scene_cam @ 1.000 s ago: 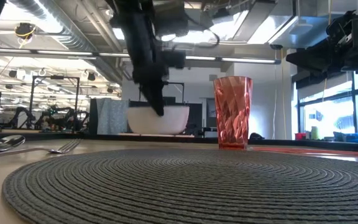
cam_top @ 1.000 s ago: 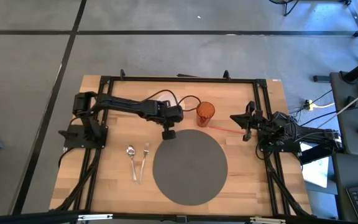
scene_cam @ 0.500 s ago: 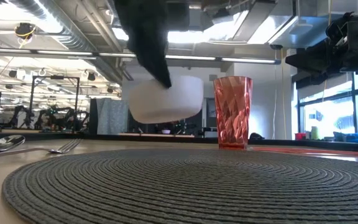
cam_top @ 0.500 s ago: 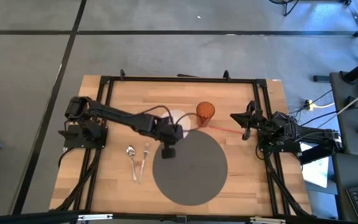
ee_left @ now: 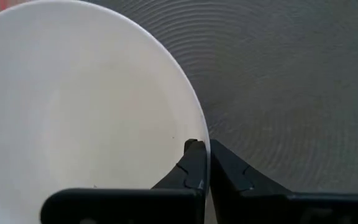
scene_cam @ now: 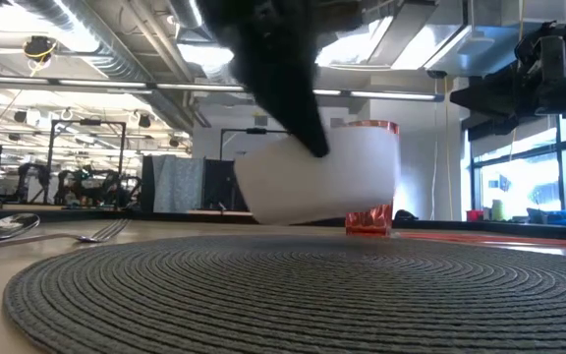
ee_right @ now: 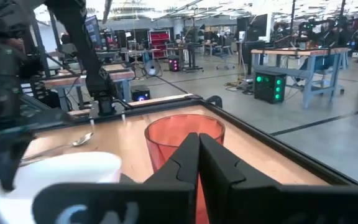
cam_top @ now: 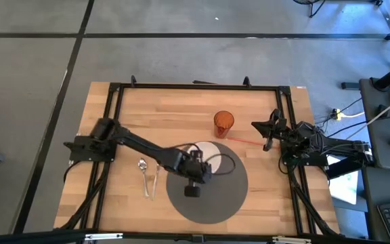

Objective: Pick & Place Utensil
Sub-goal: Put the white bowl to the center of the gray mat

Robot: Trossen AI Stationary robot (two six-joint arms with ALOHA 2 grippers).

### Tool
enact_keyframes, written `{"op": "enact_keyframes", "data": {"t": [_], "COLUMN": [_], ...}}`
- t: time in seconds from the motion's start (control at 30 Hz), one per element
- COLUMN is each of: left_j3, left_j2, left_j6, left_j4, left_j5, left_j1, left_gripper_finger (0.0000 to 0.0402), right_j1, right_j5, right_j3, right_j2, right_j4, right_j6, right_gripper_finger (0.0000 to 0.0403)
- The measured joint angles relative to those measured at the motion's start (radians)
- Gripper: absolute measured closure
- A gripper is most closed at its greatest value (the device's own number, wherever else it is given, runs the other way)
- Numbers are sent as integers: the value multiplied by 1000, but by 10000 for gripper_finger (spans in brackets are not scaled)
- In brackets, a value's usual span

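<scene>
My left gripper (cam_top: 196, 166) is shut on a white bowl (cam_top: 206, 152), which hangs over the far-left part of a round grey placemat (cam_top: 229, 193). In the low view the bowl (scene_cam: 317, 182) hangs tilted just above the mat (scene_cam: 283, 295), partly hiding the red cup. A spoon (cam_top: 143, 169) and a fork (cam_top: 157, 171) lie flat on the wood to the left of the mat. A red faceted cup (cam_top: 223, 123) stands upright beyond the mat. My right gripper (cam_top: 266, 132) waits shut at the table's right side, facing the cup (ee_right: 179, 140). My left gripper (ee_left: 205, 149) pinches the bowl's rim (ee_left: 194, 121), one finger (ee_left: 191, 165) inside the bowl and the other (ee_left: 229, 171) outside. The fingers reach down onto it from above (scene_cam: 308, 133). The bowl is lifted clear of the mat and tilted.
The black frame rails (cam_top: 195, 86) run along the table's far, left and right sides. The right arm's body (cam_top: 310, 146) sits at the right edge. Bare wood (cam_top: 263, 190) lies to the right of the mat, and bare mat on the bowl's near and right sides.
My left gripper has lifted the bowl off the wood beside the cup. It has carried it toward the table's near edge and somewhat right, out over the placemat. The bowl now hangs tilted and closer to the low camera. The right arm has kept still.
</scene>
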Motion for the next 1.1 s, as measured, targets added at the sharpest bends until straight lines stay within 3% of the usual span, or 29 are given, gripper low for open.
{"op": "enact_keyframes", "data": {"t": [0.3, 0.87, 1.1], "left_j3": [237, 243, 243], "left_j2": [153, 191, 197], "left_j6": [89, 11, -31], "left_j4": [-101, -112, -107], "left_j5": [103, 180, 191], "left_j1": [-17, -63, -63], "left_gripper_finger": [398, 396, 356], "right_j1": [0, 0, 0], "right_j5": [0, -11, -27], "right_j3": [0, 0, 0], "right_j2": [0, 0, 0], "right_j4": [-4, -26, -27], "right_j6": [-1, 11, 25], "right_gripper_finger": [392, 392, 392]}}
